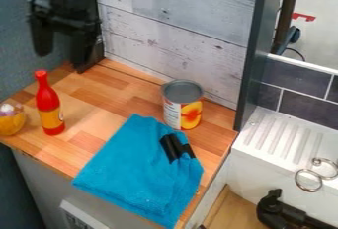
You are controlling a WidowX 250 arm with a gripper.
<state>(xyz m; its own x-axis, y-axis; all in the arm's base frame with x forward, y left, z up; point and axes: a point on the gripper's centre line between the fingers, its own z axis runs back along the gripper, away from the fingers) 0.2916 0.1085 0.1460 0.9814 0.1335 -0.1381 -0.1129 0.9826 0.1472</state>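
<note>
In the camera view, the black gripper [61, 40] hangs in the upper left of the frame, in front of the dark wall. Its jaws are spread, with nothing between them, so it bears no load. Nearest below is the red bottle [49, 105], left of centre on the wooden bench [102, 102]; it stands upright on its base, the narrow neck upward, which probably leaves it easier to tip than the can [182, 105]. That can is upright near the pale plank wall [178, 45], its broad, flat base likely making it steady. The blue cloth [132, 169] is spread, creased and layered, at the bottom centre, reaching the front edge; its weight lying flat on the wood seems to keep it put. Black strips [173, 147] cross its upper right part. A rounded yellow item [12, 123] rests at the left edge, partly cut off.
</note>
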